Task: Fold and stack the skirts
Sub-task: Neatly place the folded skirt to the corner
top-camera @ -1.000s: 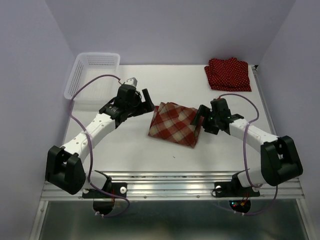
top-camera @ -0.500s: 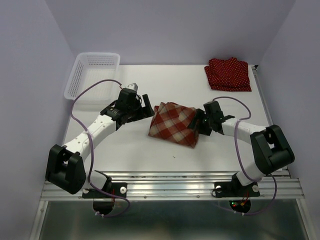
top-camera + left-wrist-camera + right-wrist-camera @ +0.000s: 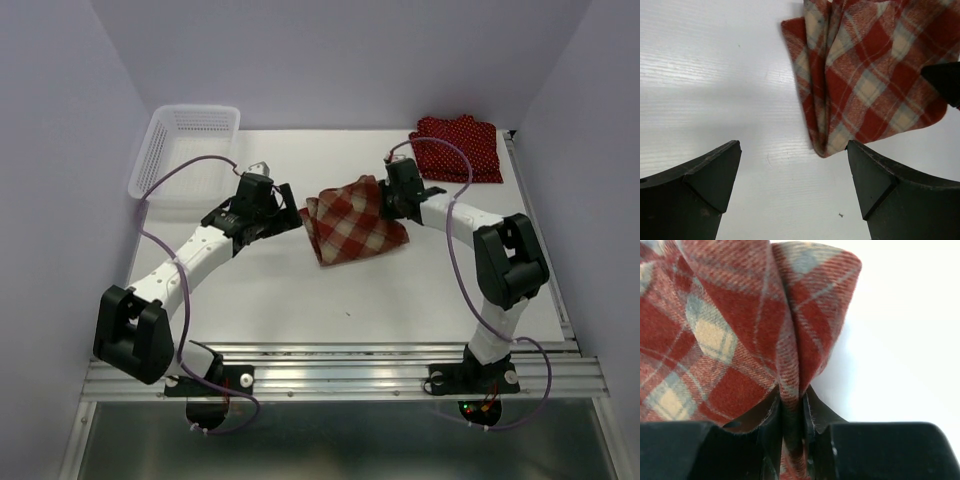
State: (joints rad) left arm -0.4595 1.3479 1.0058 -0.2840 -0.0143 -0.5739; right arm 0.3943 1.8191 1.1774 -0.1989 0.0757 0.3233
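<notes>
Pinching plaid skirt (image 3: 355, 222) edge: right fingers (image 3: 816, 421).

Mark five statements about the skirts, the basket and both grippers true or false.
1. The right gripper is shut on a fold of the plaid skirt. True.
2. The left gripper is clamped on the plaid skirt. False: its jaws stand open and hold nothing; the skirt's corner lies just ahead of them.
3. The polka-dot cloth lies at the table's far right corner. True.
4. The white basket stands beside the polka-dot cloth. False: it is at the far left corner.
5. The plaid skirt rests on the polka-dot cloth. False: it is mid-table, apart from that cloth.
</notes>
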